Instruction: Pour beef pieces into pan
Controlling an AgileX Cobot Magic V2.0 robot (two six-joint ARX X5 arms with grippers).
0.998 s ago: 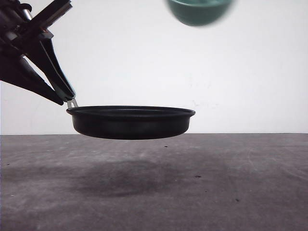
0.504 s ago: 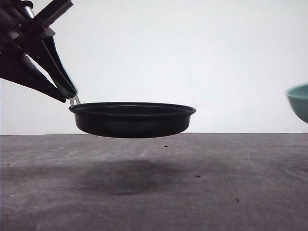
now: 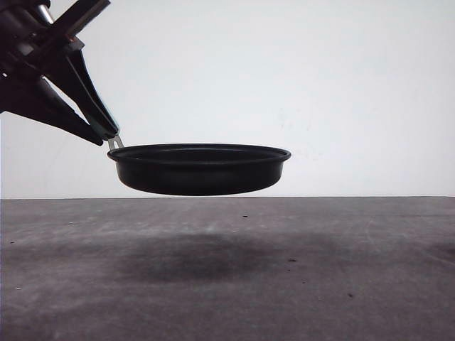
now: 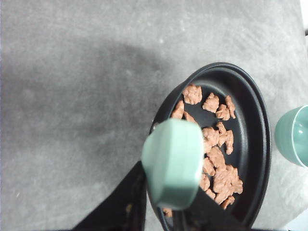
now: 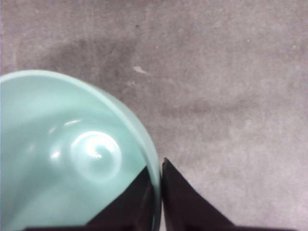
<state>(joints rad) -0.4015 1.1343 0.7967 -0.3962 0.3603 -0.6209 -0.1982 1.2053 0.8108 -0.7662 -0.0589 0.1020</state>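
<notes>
The black pan (image 3: pixel 199 169) hangs level above the grey table, held by its pale mint-green handle (image 4: pixel 174 162). My left gripper (image 3: pixel 108 135) is shut on that handle at the pan's left end. In the left wrist view the pan (image 4: pixel 255 144) holds many reddish-brown beef pieces (image 4: pixel 216 159) spread across its floor. My right gripper (image 5: pixel 159 168) is shut on the rim of a teal-green bowl (image 5: pixel 72 154), one finger inside and one outside. The bowl's inside looks bare and glossy. The same bowl (image 4: pixel 294 135) peeks in beside the pan in the left wrist view.
The grey table (image 3: pixel 341 270) stretches wide under the pan, with the pan's dark shadow (image 3: pixel 192 259) on it. A plain white wall (image 3: pixel 320 85) stands behind.
The teal bowl went from above the pan down to the right and out of the front view. The pan and left gripper have risen slightly and drifted right.
</notes>
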